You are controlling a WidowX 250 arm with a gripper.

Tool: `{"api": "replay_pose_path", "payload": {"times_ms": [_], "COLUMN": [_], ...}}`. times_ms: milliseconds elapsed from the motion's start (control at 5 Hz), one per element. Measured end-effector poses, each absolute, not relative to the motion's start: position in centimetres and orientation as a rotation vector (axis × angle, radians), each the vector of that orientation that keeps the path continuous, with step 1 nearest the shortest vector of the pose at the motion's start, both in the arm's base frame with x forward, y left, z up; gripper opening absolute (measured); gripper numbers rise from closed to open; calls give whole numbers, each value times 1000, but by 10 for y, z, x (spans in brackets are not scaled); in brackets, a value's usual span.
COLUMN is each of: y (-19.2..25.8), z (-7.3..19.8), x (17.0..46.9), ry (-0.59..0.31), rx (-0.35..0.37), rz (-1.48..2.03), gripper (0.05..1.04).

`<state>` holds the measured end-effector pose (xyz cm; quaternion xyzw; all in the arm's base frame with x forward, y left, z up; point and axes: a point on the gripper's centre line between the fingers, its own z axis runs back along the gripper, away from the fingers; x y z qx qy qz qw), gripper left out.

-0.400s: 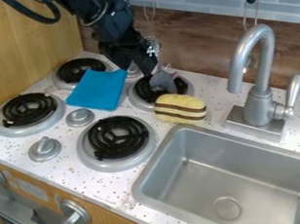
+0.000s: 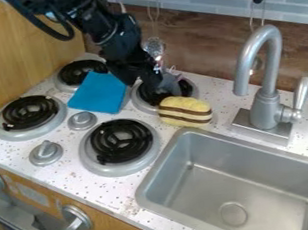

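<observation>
Resting on a burner (image 2: 140, 103), grey item (image 2: 171, 84), just beside tool (image 2: 151, 86)

No text, label, brand name or sign is legible. No number can be read.
</observation>
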<state>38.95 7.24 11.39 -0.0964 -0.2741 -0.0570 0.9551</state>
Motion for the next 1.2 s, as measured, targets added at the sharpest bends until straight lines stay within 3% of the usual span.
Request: {"api": "replay_pose_path", "payload": {"times_ms": [400, 600, 1000, 1200], "y": [83, 94, 85, 80], "z": [88, 90, 78, 71], "x": [447, 464, 479, 484], "ry": [-600, -623, -647, -651], "rx": [-111, -100, -188, -231], "rz": [-104, -76, -78, -73], "gripper": [1001, 1001, 1001, 947]}}
